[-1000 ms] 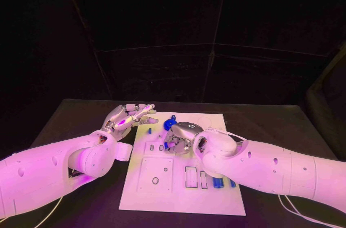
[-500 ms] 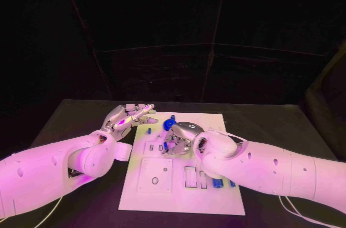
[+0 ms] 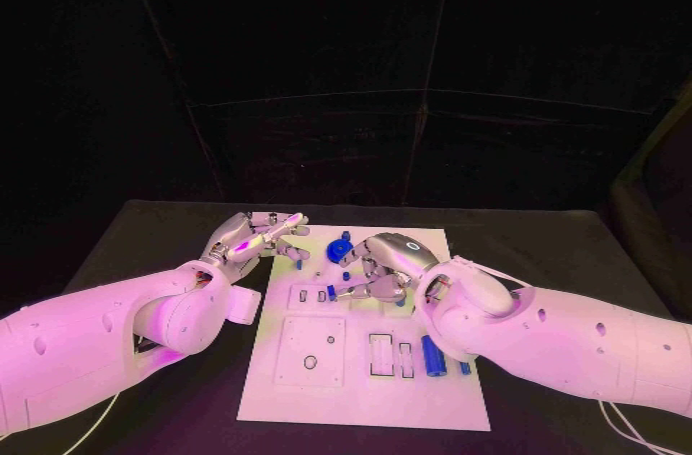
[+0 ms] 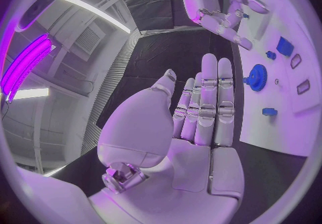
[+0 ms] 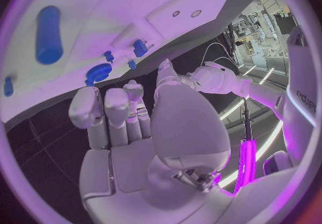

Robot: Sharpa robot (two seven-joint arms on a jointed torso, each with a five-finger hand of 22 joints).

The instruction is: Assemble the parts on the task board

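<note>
Board lies flat mid-desk, white, long side running away from the robot. Left hand hovers at the board's far left corner — fingers straight and together, palm bare, holding nothing. Right hand sits over the board's upper middle, fingers curled downward; nothing held, as far as the wrist view shows. Blue gear stands on the board between the two hands. A long blue peg lies by the right forearm, near the slots. Small blue parts dot the board's left side.
</note>
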